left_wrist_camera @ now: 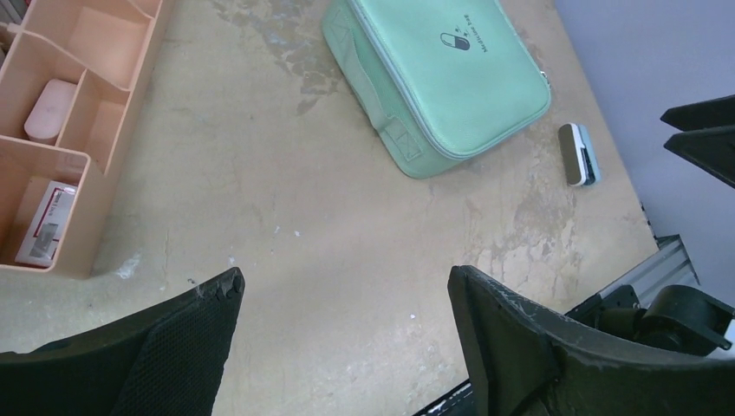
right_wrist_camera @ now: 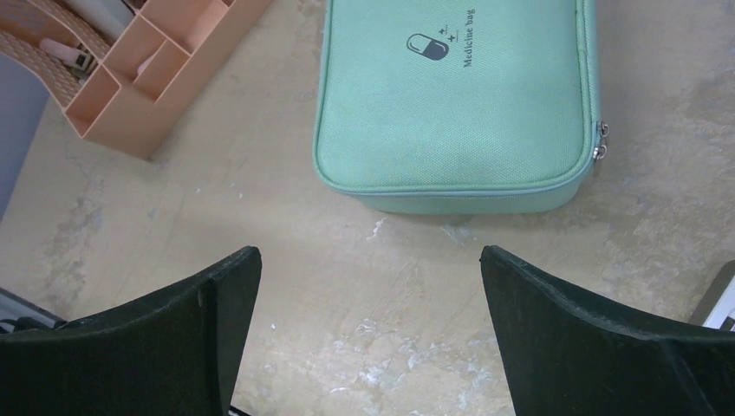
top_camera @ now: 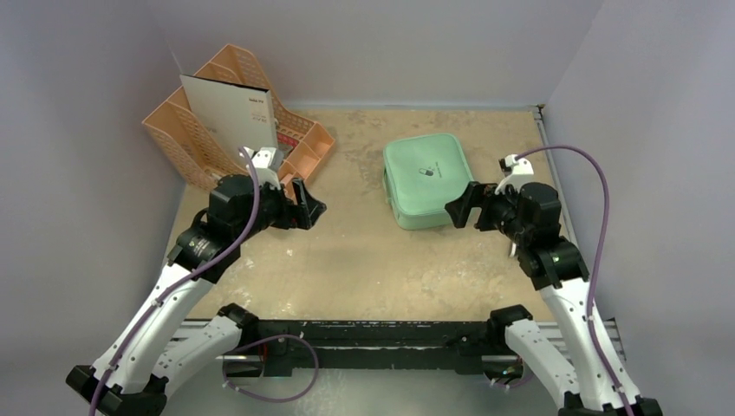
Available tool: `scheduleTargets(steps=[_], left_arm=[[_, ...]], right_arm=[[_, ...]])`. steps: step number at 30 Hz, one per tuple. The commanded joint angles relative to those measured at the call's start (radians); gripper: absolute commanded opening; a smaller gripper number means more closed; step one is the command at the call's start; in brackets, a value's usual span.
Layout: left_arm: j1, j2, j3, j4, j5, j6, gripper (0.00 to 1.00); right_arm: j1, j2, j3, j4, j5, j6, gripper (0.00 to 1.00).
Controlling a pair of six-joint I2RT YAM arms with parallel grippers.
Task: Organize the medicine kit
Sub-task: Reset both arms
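Note:
The medicine kit (top_camera: pixel 427 180) is a mint-green zippered case lying shut and flat at the table's middle right, with a pill logo on its lid (left_wrist_camera: pixel 442 69). Its zipper pulls (right_wrist_camera: pixel 600 143) sit at one corner. My left gripper (top_camera: pixel 308 206) hovers beside the peach organizer, left of the kit, open with nothing between its fingers (left_wrist_camera: pixel 345 282). My right gripper (top_camera: pixel 461 206) hangs just off the kit's near right corner, also open and empty (right_wrist_camera: pixel 371 260), with the kit (right_wrist_camera: pixel 451 104) a short way beyond its fingertips.
A peach plastic desk organizer (top_camera: pixel 234 121) stands at the back left with a white card (top_camera: pixel 230 108) upright in it. Its front trays hold a pale pink item (left_wrist_camera: pixel 50 108) and a small box (left_wrist_camera: pixel 48 224). A small white and blue device (left_wrist_camera: pixel 578 154) lies right of the kit.

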Motion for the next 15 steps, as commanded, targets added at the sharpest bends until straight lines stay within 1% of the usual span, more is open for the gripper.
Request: scheduleTargets(steps=[1, 6, 15], left_arm=[[0.006, -0.018, -0.022, 0.040, -0.022, -0.046, 0.87], [0.007, -0.028, -0.038, 0.059, 0.020, -0.075, 0.87], [0.006, -0.015, -0.035, 0.080, 0.057, -0.089, 0.87]], right_arm=[[0.001, -0.047, -0.023, 0.033, 0.006, 0.050, 0.99], [0.001, -0.075, -0.038, 0.015, -0.045, 0.072, 0.99], [0.001, -0.101, -0.026, -0.041, -0.029, 0.078, 0.99]])
